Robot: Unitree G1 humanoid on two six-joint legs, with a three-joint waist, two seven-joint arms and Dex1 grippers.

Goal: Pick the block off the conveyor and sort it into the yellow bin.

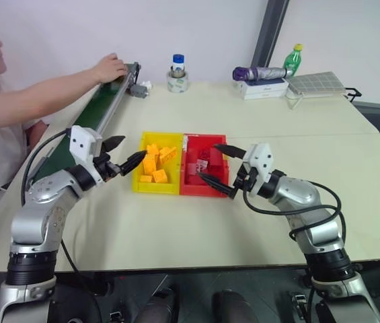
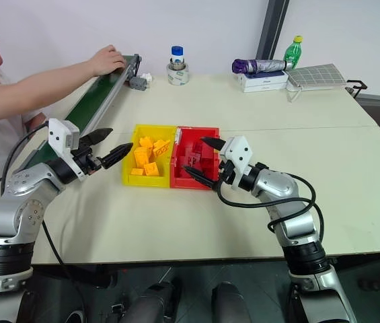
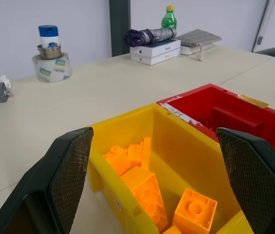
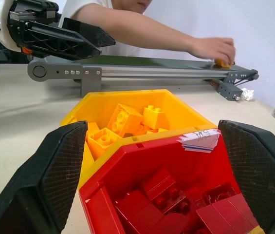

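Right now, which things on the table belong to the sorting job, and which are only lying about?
Job: conveyor; block under the person's hand; yellow bin; red bin.

Lying about: tape roll, umbrella, green bottle, white boxes.

Yellow bin point(image 1: 138, 176) was bright yellow, holding yellow-orange bricks point(image 1: 155, 163). Red tray point(image 1: 191, 186) was red with red bricks point(image 4: 176, 204) and a white label strip point(image 4: 199, 140) on its rim. Conveyor point(image 1: 102, 106) belt was dark green in a grey frame. Block point(image 4: 221, 62) under the person's hand point(image 1: 109, 68) was orange. Both gripper fingers point(image 3: 69, 170) were black with mesh-patterned pads. Table point(image 1: 243, 222) was beige.
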